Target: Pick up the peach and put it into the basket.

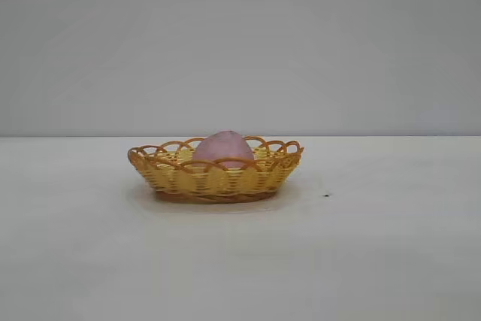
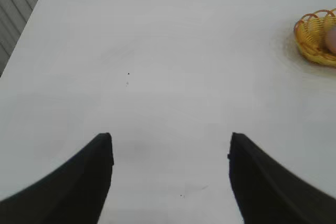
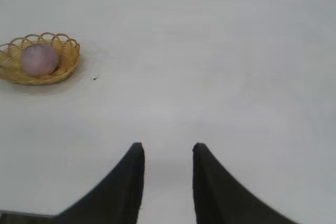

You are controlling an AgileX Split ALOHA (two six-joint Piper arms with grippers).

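Presently the left gripper point(image 2: 170, 153) hangs released, well apart from the basket point(image 1: 214, 178). Inside it rests the peach point(image 1: 223, 147): seemingly light, matte, bruisable, best gripped across its widest girth. Right gripper point(image 3: 168, 161) likewise released, empty.

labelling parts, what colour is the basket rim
Orange-brown loops on the basket, clearest in the exterior view.

The basket's point(image 1: 214, 177) near wall is hiding the lower part of the peach point(image 1: 223, 148) in the exterior view. In the left wrist view the frame edge at 3 o'clock is cutting off most of the basket and peach. Both arms are lying outside the exterior view. A dark speck point(image 1: 326, 195) on the table point(image 1: 391, 261) is too small to identify.
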